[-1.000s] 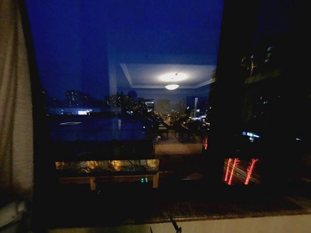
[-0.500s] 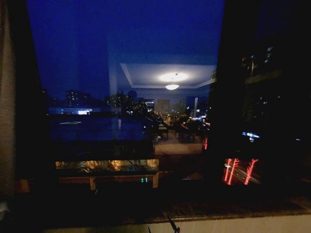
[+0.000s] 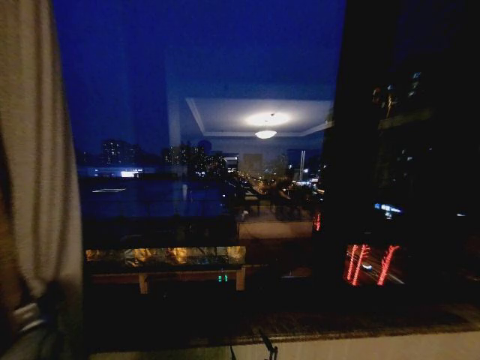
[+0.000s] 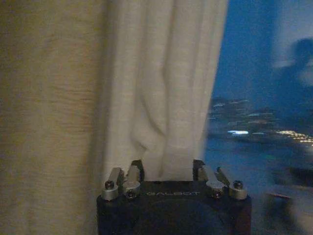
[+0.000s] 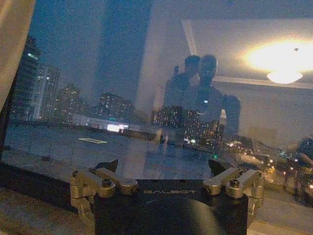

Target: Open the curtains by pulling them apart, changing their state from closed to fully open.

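Observation:
The left curtain (image 3: 41,165), sheer cream-white and pleated, hangs gathered at the left edge of the window in the head view. My left gripper (image 3: 26,319) is low beside it. In the left wrist view the curtain (image 4: 161,88) creases down between the fingers (image 4: 138,166) of my left gripper (image 4: 167,166), which is shut on the bunched fabric. My right gripper (image 5: 163,166) faces the bare glass, open, with nothing between its fingers. A strip of cream curtain (image 5: 12,34) crosses the corner of that view.
The dark window pane (image 3: 210,150) shows a night city and the reflected ceiling lamp (image 3: 265,133). A thick golden-brown drape (image 4: 44,122) hangs beside the sheer panel. A stone sill (image 3: 360,322) and a pale ledge (image 3: 375,349) run along the bottom.
Half a second ago the left curtain had shrunk to a thin strip at the left edge. Now it reaches further right over the glass. The window view itself has not shifted.

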Robot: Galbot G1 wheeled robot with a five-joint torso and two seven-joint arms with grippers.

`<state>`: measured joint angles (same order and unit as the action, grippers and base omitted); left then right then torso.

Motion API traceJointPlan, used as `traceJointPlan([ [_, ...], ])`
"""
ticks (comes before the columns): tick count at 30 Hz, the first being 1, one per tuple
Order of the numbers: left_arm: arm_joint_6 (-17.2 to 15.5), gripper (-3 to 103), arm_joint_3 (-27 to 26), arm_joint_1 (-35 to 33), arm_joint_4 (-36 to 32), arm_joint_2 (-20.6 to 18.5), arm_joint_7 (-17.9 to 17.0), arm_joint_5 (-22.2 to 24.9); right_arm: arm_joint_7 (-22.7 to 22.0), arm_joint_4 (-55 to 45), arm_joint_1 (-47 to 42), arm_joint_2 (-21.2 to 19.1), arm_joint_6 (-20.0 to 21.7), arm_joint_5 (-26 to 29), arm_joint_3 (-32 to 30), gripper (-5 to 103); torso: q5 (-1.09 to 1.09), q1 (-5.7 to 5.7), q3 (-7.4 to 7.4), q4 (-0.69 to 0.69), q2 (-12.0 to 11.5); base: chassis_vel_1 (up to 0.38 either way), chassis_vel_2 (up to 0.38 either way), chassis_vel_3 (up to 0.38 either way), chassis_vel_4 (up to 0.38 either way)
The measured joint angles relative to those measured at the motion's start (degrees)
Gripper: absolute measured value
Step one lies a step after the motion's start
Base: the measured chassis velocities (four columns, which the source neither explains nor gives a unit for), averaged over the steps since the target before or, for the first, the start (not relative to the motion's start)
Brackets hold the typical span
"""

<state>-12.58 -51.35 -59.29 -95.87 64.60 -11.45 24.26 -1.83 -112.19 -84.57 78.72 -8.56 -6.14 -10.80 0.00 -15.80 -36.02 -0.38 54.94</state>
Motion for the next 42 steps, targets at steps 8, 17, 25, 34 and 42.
traceJointPlan([
  [8, 0.0, 78, 2.2, -5.9, -8.7, 2.9, 8.1, 1.3, -0.2, -1.4, 1.3, 0.0, 2.2, 1.6, -1.5, 100, 0.0, 0.0, 0.0, -0.01, 0.0, 0.0, 0.0, 0.0, 0.0],
  [17, 2.3, 100, -1.2, -17.2, -14.2, 5.4, 21.0, 1.4, -3.6, -3.9, -0.2, 0.0, 6.5, 2.9, -3.5, 100, -0.02, 0.01, 0.0, 0.03, 0.0, 0.0, 0.0, 0.0, 0.0],
  [25, 6.1, 100, -2.0, -21.1, -15.0, 9.2, 27.0, 1.1, -3.7, -5.7, 0.0, 0.0, 8.6, 6.3, -6.4, 100, -0.02, 0.0, 0.0, -0.01, 0.0, 0.0, 0.0, 0.0, 0.0],
  [34, 8.6, 100, -2.9, -24.1, -16.5, 12.8, 31.8, -2.3, -3.7, -5.8, 1.8, 0.0, 11.3, 7.6, -6.6, 100, -0.01, 0.0, 0.0, 0.0, 0.0, 0.0, 0.0, 0.0, 0.0],
  [42, 5.7, 100, -1.6, -24.6, -20.4, 17.3, 18.2, -4.8, -3.6, -3.4, 3.7, 0.0, 11.7, 10.1, -8.2, 100, -0.01, 0.0, 0.0, -0.02, 0.0, 0.0, 0.0, 0.0, 0.0],
])
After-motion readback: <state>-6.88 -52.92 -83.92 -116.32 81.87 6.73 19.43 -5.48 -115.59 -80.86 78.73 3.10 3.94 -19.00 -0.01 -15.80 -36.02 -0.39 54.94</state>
